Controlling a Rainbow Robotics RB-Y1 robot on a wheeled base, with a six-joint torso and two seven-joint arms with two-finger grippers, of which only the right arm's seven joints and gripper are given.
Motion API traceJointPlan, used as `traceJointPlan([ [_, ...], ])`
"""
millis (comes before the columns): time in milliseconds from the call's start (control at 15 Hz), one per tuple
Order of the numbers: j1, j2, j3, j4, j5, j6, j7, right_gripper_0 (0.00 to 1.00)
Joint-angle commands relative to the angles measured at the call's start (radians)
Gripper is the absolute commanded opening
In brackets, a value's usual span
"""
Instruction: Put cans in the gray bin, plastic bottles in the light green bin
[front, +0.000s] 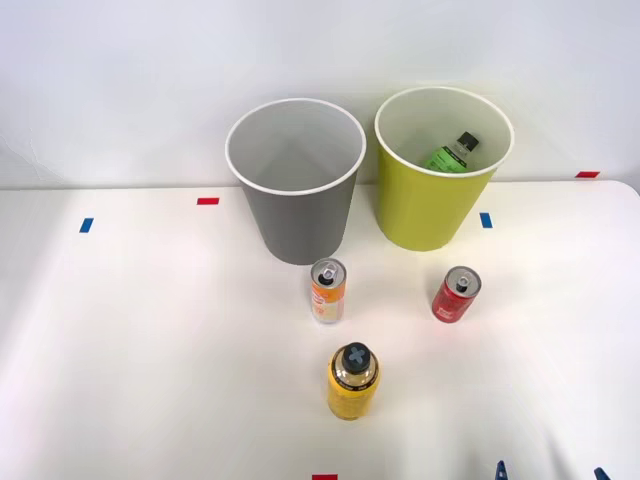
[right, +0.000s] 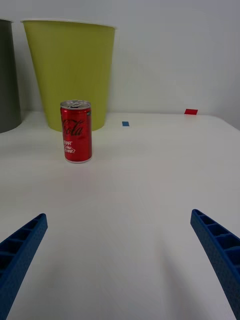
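Note:
The gray bin (front: 300, 225) and the light green bin (front: 425, 212) stand side by side at the back of the white table. A clear plastic bottle (front: 452, 153) with a green label lies inside the light green bin. An orange and white can (front: 327, 291) stands upright in front of the gray bin. A red can (front: 456, 295) stands upright in front of the light green bin. My right gripper (front: 550, 474) is open at the table's near edge, well short of the red can (right: 76, 131). Its blue fingers (right: 20, 250) hold nothing. The light green bin (right: 70, 70) rises behind the can, the gray bin (right: 7, 75) beside it.
A yellow bottle-shaped container (front: 353, 381) with a dark cap stands upright nearer than the orange and white can. Small red tape marks (front: 208, 201) and blue tape marks (front: 486, 220) dot the table. A white wall closes the back.

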Motion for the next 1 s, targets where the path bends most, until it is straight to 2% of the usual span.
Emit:
traceJointPlan([
  [67,0.0,0.0,0.0,0.0,0.0,0.0,0.0,1.0],
  [1000,0.0,0.0,0.0,0.0,0.0,0.0,0.0,1.0],
])
